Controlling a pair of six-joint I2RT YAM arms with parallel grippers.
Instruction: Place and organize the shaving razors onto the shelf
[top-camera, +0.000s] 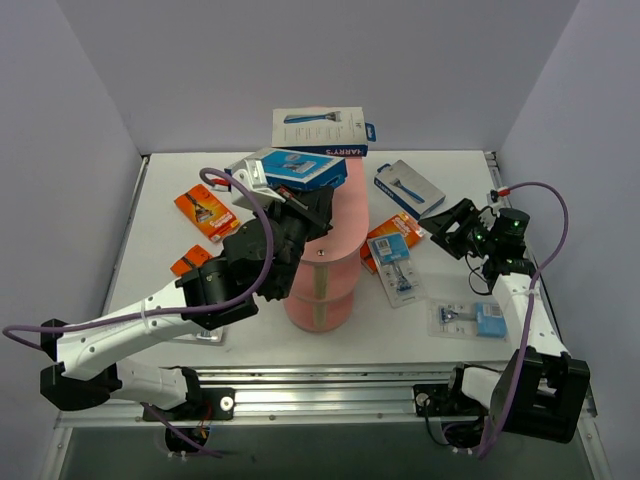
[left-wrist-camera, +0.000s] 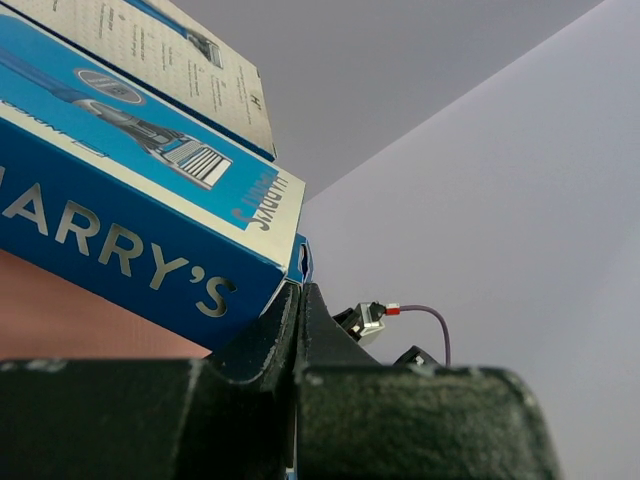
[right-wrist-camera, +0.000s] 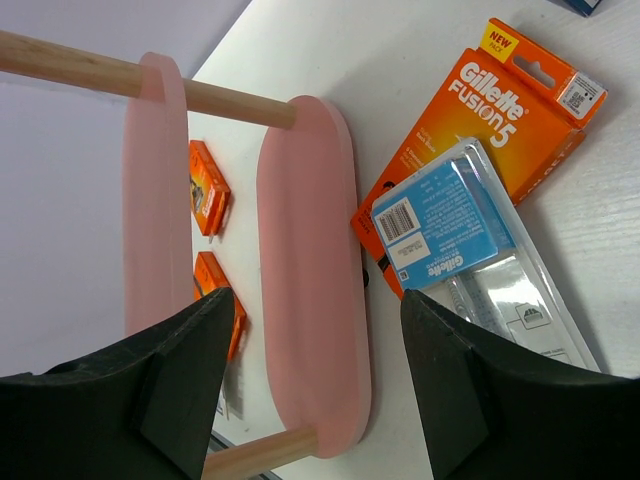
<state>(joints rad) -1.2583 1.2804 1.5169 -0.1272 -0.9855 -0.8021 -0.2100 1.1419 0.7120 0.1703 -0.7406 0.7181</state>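
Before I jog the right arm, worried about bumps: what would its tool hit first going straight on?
Likely the pink shelf, its tier rim ahead of the open right tool; the Gillette Fusion5 pack lies aside. Depth unclear.

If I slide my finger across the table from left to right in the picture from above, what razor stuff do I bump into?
big orange razor pack → pink shelf → blue-card blister pack lying on an orange Gillette card → lone blister pack
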